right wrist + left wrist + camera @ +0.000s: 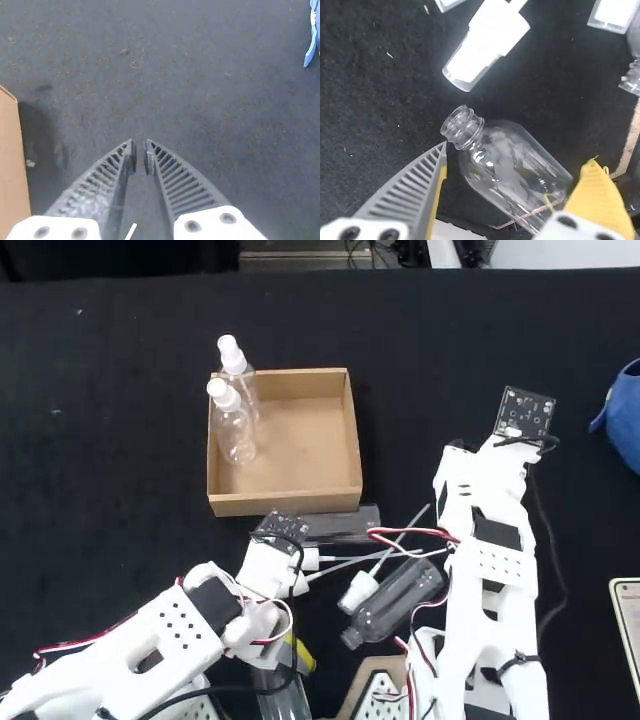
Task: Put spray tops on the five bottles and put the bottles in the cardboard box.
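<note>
left jaws: spread wide on either side of the uncapped bottle (515, 167); contact cannot be told.
uncapped bottle: lies on its side on the table (120, 390), long axis slanting across the gap between the jaws, open neck pointing away from the wrist toward a loose spray top (485, 45).
second bare bottle (400, 602): on its side just beside the right arm, neck toward the near table edge.
cardboard box (285, 502): open-topped; two capped bottles (232, 425) stand upright against its left wall.
right jaws: nearly together with nothing between, above bare table to the right of the box.
</note>
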Available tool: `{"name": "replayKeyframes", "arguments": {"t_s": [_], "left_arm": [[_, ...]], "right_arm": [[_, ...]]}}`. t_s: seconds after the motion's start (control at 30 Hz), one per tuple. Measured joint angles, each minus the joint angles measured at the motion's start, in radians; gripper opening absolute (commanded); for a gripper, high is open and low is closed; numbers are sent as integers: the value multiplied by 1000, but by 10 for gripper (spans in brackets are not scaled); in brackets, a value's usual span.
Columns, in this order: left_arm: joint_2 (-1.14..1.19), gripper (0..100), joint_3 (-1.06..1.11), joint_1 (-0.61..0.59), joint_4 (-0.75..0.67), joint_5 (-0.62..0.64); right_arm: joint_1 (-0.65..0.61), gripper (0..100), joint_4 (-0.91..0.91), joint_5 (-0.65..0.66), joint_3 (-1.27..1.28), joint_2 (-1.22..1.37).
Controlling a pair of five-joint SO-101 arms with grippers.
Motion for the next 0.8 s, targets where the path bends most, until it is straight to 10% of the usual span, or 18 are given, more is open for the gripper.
{"name": "replayKeyframes", "arguments": {"t_s": [0.8], "left_arm": [[-2, 52, 0, -183, -2, 5]], "right_arm": [[0, 11, -3, 0, 0, 0]]}}
